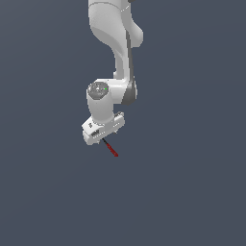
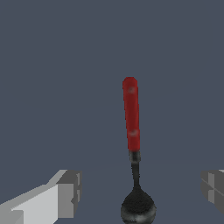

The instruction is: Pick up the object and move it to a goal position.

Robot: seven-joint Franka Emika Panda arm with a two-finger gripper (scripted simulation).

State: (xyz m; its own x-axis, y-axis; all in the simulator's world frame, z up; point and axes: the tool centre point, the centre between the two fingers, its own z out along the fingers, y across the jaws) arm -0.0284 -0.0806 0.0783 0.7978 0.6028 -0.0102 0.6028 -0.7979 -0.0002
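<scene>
One white arm [image 1: 115,38], dropping from the top centre of the exterior view to mid-frame. One gripper [image 1: 102,134] at its lower end, just left of centre. Two grey-padded fingers [image 2: 65,194] in the wrist view, spread wide apart, nothing held between them. One object [image 2: 132,131]: red handle, thin black neck, rounded black head, more spoon-like than hammer-like. Lying in the gap between the fingers, touching neither. Possibly resting on the grey surface; hard to tell.
</scene>
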